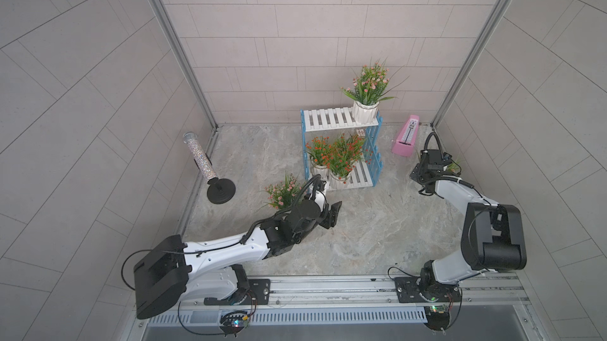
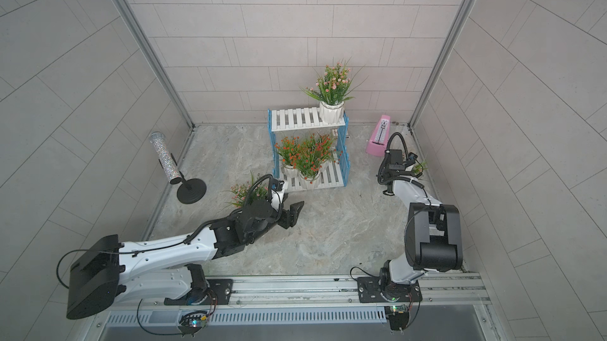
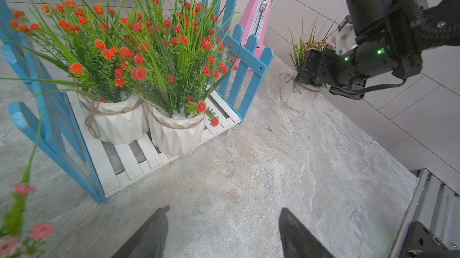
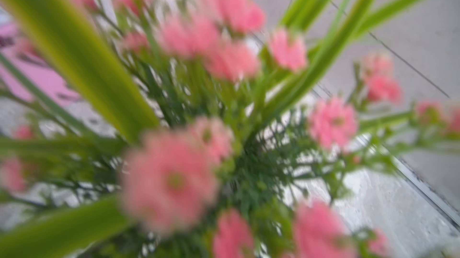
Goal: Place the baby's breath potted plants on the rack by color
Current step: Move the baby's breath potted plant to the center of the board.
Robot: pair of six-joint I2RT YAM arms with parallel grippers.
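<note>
One pink plant (image 1: 366, 99) stands atop the rack (image 1: 328, 118).

White moulded links and black joint housings on both arms. The left arm (image 1: 226, 250) has a black corrugated hose (image 1: 303, 188) by its wrist; the right arm (image 1: 456, 194) shows green lights (image 3: 379, 51). The left gripper (image 3: 224, 209) has dark tapered fingers (image 3: 154, 232). Screwed black base plates (image 1: 259, 290) sit at 6 o'clock in both top views

The pink metronome (image 3: 258, 18) at the far right carries a printed scale, its marks too small to read. Nothing else legible.
</note>
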